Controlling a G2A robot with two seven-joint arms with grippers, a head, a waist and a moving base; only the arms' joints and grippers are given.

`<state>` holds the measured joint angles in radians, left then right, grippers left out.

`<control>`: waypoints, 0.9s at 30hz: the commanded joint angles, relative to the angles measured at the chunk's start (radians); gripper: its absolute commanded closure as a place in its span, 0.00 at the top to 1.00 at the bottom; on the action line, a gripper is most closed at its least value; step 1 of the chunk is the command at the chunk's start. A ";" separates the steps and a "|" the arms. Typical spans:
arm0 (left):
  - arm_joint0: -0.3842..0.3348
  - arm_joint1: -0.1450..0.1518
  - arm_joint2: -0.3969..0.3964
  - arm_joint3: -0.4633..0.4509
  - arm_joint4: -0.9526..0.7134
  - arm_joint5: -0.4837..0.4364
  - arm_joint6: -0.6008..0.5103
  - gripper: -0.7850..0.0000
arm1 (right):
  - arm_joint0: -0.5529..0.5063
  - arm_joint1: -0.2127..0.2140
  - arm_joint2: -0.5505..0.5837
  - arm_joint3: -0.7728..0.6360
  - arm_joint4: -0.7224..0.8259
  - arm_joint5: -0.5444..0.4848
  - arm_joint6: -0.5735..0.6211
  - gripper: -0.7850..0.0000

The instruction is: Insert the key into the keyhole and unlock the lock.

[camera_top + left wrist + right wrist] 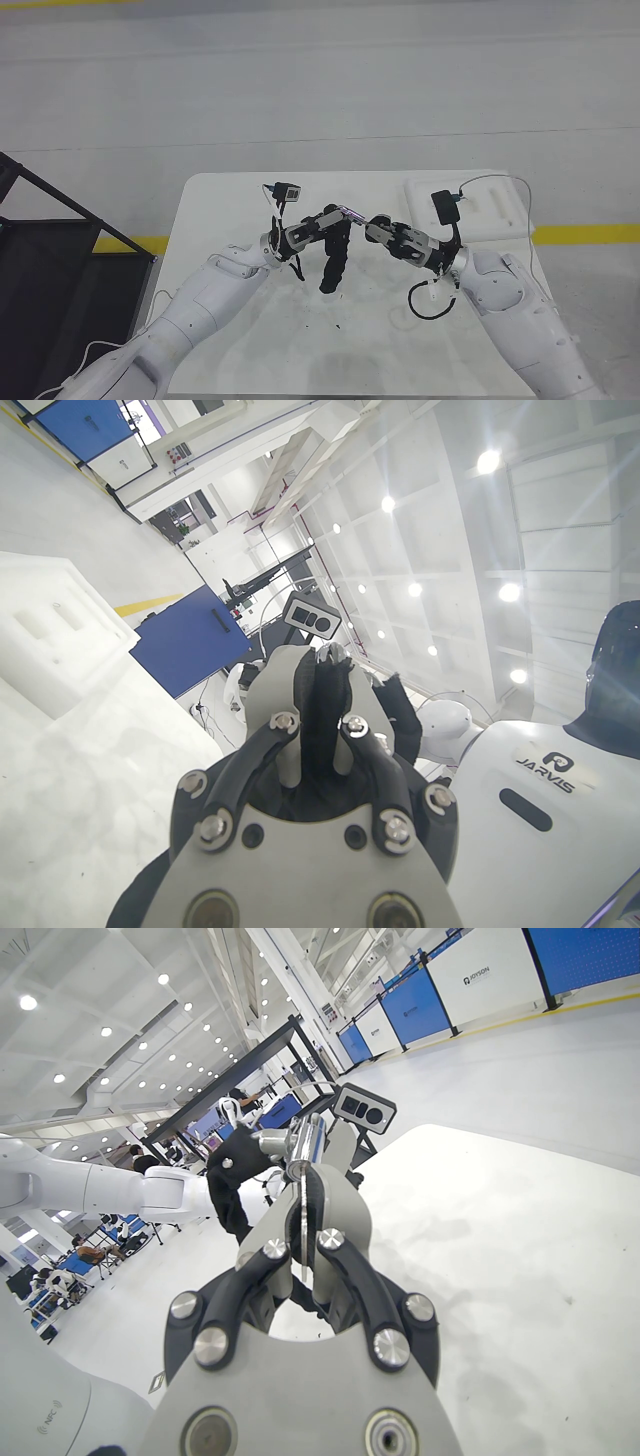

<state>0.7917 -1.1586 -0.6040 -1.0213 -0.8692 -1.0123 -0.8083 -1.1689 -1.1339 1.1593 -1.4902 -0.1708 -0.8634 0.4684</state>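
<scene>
Both arms meet in the air above the white surface [370, 350], so lock and key can be lined up freely. A foam tray [500, 210] lies well to the lock's right. The left gripper [325, 665] has its jaws closed on the lock [306, 1140], steadying it, with black fabric [335, 262] dangling beneath. Facing the lock, the right gripper [312, 1183] pinches the key [303, 1223] flat between its jaws for turning. The key's tip is at the lock, and I cannot tell how far it is seated.

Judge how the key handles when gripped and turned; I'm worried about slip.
The key looks like thin flat metal, so probably stiff and light. Its shiny faces may be slippery, though the right gripper pinches it flat. Apparently seated in the lock, turning could twist it.
</scene>
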 commanded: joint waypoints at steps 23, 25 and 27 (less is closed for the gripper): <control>0.000 0.000 0.000 0.000 0.000 0.000 0.000 0.00 | 0.001 0.004 -0.002 0.002 0.018 -0.004 -0.003 0.62; 0.000 0.000 0.000 0.000 0.000 0.000 0.000 0.00 | 0.001 0.005 -0.001 0.002 0.019 -0.004 -0.005 0.64; 0.000 0.000 0.000 0.000 0.000 0.000 0.000 0.00 | 0.000 0.005 -0.001 0.002 0.019 -0.004 -0.005 0.91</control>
<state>0.7917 -1.1586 -0.6040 -1.0213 -0.8692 -1.0123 -0.8083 -1.1685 -1.1289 1.1584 -1.4883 -0.1516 -0.8677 0.4635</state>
